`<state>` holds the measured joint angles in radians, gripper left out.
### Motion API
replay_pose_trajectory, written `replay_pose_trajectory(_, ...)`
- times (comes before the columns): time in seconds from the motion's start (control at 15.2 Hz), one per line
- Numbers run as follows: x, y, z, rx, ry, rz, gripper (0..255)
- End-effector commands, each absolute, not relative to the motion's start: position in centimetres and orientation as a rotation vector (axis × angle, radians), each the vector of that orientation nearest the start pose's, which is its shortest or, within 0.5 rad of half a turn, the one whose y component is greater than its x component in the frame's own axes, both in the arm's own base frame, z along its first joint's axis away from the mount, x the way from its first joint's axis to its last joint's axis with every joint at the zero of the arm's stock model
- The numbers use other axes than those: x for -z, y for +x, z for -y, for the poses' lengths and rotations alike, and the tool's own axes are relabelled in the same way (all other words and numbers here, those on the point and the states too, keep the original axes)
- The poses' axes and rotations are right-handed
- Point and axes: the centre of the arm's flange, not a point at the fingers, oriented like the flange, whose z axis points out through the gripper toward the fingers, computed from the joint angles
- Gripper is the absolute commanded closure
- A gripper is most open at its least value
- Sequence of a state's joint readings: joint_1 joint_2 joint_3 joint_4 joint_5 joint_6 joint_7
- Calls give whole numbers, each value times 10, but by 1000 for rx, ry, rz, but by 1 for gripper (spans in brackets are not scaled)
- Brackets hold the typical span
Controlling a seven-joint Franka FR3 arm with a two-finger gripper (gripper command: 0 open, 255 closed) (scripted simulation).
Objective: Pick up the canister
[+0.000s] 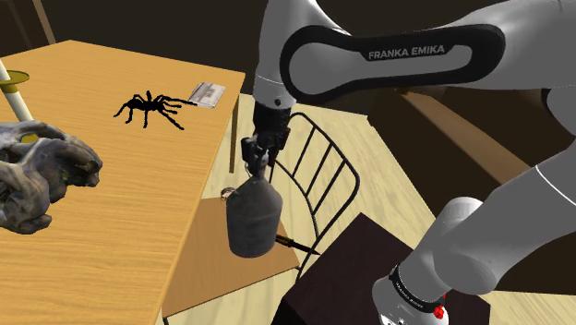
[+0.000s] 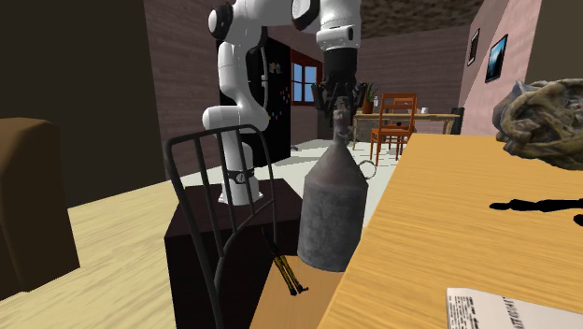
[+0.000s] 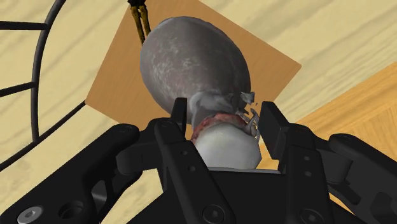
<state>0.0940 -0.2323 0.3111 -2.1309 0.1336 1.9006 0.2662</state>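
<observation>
The canister point(image 1: 254, 217) is a dull grey metal jug with a narrow neck and a small ring handle. It stands over the wooden seat point(image 1: 208, 268) of a chair beside the table. My black gripper point(image 1: 258, 159) comes down on its top from above. In the wrist view the fingers point(image 3: 180, 113) stand either side of the neck of the canister point(image 3: 191, 63) with gaps between, so the gripper point(image 3: 222, 118) is not yet shut on it. The second exterior view has the canister point(image 2: 332, 206) upright under the gripper point(image 2: 338, 105). Whether its base still touches the seat I cannot tell.
The chair's black wire back point(image 1: 323, 185) rises close beside the canister, with my dark stand point(image 1: 360, 277) behind it. A black and yellow plier-like tool lies on the seat. The wooden table point(image 1: 111, 185) carries a black spider point(image 1: 148, 109), a paper card point(image 1: 207, 92) and a rocky lump point(image 1: 37, 175).
</observation>
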Motion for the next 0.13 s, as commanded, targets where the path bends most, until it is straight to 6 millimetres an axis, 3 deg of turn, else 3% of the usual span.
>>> replay_pose_trajectory(0.0, -510, 441, -209, -30, -3087, 134, 255)
replay_pose_trajectory(0.07, -510, 441, -209, -30, -3087, 134, 255)
